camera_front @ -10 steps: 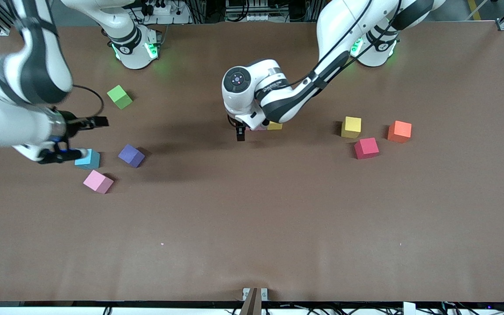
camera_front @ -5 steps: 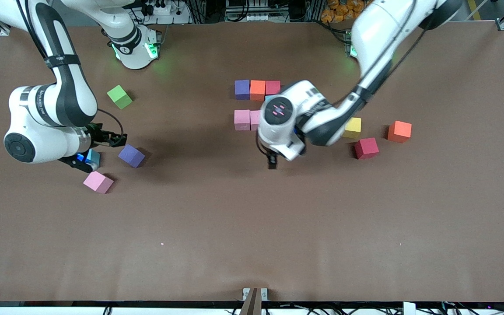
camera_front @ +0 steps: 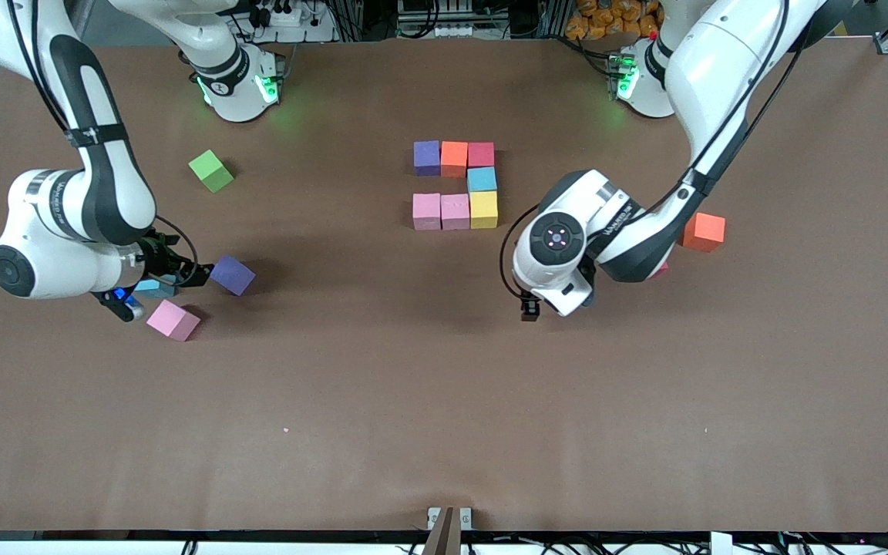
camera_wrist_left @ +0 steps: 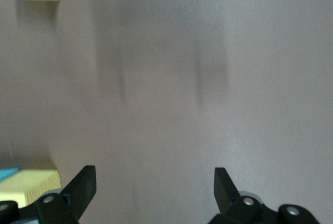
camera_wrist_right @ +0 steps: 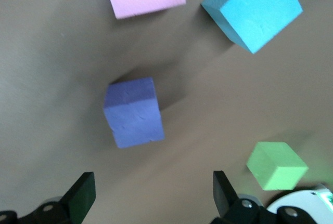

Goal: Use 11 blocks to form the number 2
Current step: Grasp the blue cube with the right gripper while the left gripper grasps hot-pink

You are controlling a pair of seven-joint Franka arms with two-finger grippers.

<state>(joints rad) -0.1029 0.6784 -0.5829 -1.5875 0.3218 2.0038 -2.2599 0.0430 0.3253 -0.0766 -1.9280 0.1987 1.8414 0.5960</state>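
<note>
Mid-counter, the number 2 (camera_front: 455,185) is partly built from seven touching blocks: a farthest row of purple (camera_front: 427,156), orange (camera_front: 454,158) and red (camera_front: 481,154), one light blue block (camera_front: 482,179) under the red one, then a nearer row of two pink (camera_front: 441,210) and a yellow block (camera_front: 483,210).

The left end effector (camera_front: 529,310) hangs over bare counter (camera_front: 444,401), nearer the camera than the digit, its fingers (camera_wrist_left: 83,190) spread apart and holding nothing. Another orange block (camera_front: 704,231) lies toward the left arm's end.

The right end effector (camera_front: 153,284) is well above a loose light blue block (camera_wrist_right: 252,10), fingers apart and empty. Just beside it lie a purple block (camera_front: 231,274) and a pink block (camera_front: 173,320); a lime-green cube (camera_front: 210,170) sits farther away.
</note>
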